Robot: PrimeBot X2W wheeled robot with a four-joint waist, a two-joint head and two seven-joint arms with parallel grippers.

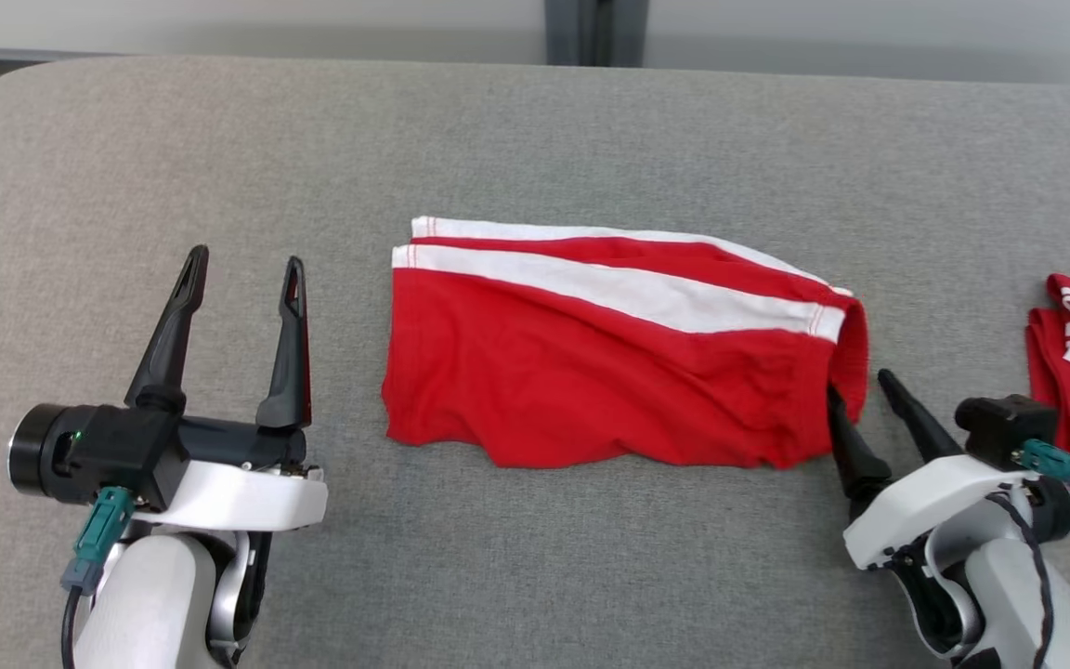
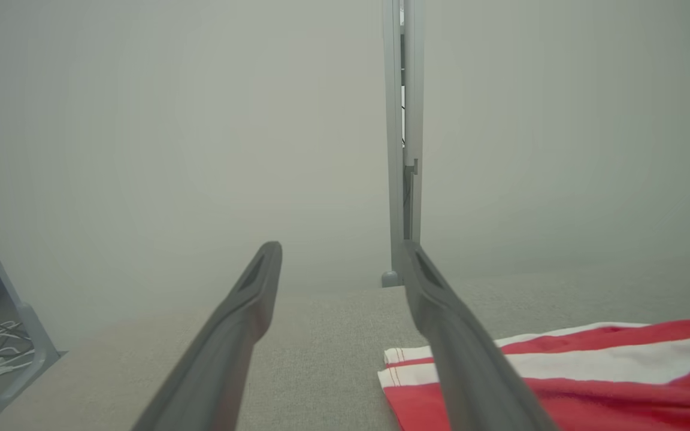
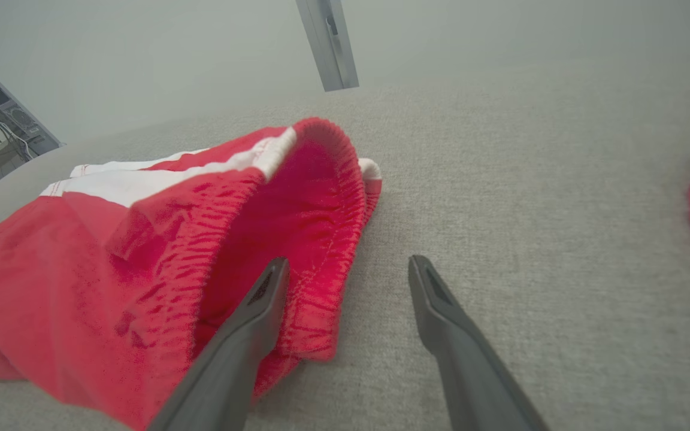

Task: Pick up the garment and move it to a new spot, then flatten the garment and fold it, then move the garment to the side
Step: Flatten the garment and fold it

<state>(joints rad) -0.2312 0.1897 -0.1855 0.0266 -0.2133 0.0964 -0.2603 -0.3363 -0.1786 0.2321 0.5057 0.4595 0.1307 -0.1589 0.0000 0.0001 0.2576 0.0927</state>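
right of the garment (image 1: pixel 591 372) lies red clothing (image 1: pixel 1050 372).

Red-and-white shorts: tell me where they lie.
In the head view the shorts lie mid-table, between the left gripper and the right gripper at their waistband end.

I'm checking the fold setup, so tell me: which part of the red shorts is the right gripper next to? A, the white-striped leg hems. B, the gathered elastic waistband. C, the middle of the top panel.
B: the right gripper stands open at the end of the red shorts where the gathered elastic waistband gapes, with one finger in front of that opening.
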